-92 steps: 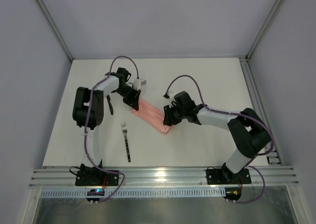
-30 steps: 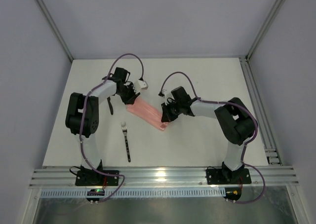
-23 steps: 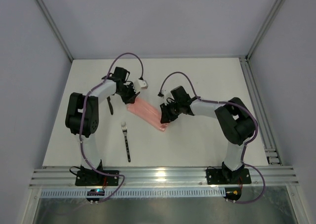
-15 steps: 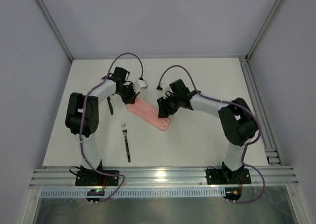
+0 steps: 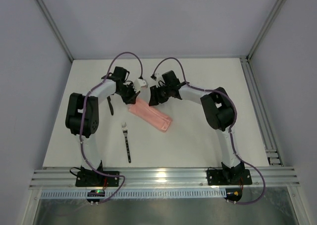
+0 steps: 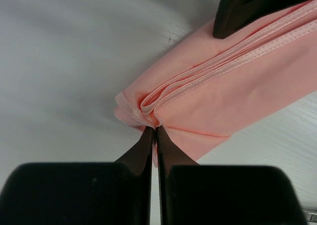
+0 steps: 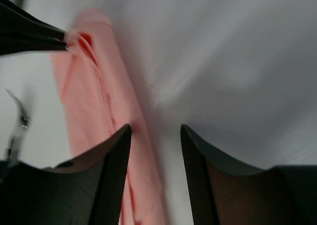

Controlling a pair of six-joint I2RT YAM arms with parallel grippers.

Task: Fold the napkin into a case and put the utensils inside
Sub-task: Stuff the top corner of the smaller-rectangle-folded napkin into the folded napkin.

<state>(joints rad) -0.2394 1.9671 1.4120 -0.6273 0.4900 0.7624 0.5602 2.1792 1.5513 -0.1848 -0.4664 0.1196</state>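
One napkin (image 5: 151, 115): folded into narrow pink oblong, lying diagonal mid-table, layered hems showing at its far-left end. Left gripper (image 6: 154, 130) pinched tight on corner of that end. Right gripper (image 7: 154, 131): fingers apart, holding nothing, at napkin's far long edge. One fork (image 5: 127, 141) lying flat near-left of napkin, apart from it. One knife (image 5: 110, 106) beside left arm, partly hidden. White table (image 5: 208, 145); plain grey walls (image 5: 163, 22); aluminium rail (image 5: 163, 177) along near edge.

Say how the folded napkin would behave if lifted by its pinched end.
Likely floppy: the napkin shows soft stacked layers, so it would droop and probably unfold. Probably light: the left hand pinches only a thin corner.
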